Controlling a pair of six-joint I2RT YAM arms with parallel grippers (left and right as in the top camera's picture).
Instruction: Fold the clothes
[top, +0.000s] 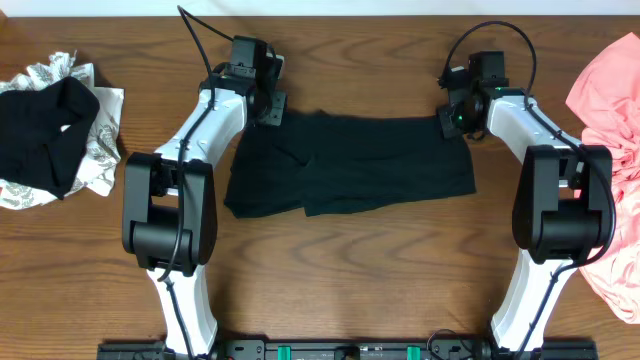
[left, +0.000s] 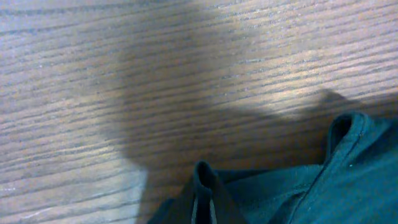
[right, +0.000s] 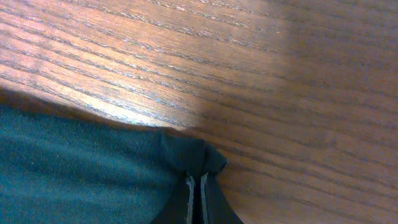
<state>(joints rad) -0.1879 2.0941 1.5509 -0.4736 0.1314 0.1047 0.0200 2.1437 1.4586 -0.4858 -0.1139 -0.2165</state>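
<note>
Laid flat across the middle of the wooden table (top: 350, 290), closer to the far edge than the near one: a black short-sleeved shirt (top: 350, 165), its left part lapped over in a loose fold. Left hand (top: 266, 108) raised a little above the table at the shirt's far left corner, clenched on a pinch of the dark cloth, the fabric drawn up into a small peak in the wrist view. Right hand (top: 452, 120) at the far right corner, likewise clamped tight on a small bunched fold of fabric, with bare wood grain beyond it. Heaped at the table's left edge: a second black garment (top: 45, 130) on top of a white-grey patterned piece (top: 105, 150). Spilling past the right edge: a salmon-pink tee (top: 615, 120), crumpled, well apart from the shirt.
</note>
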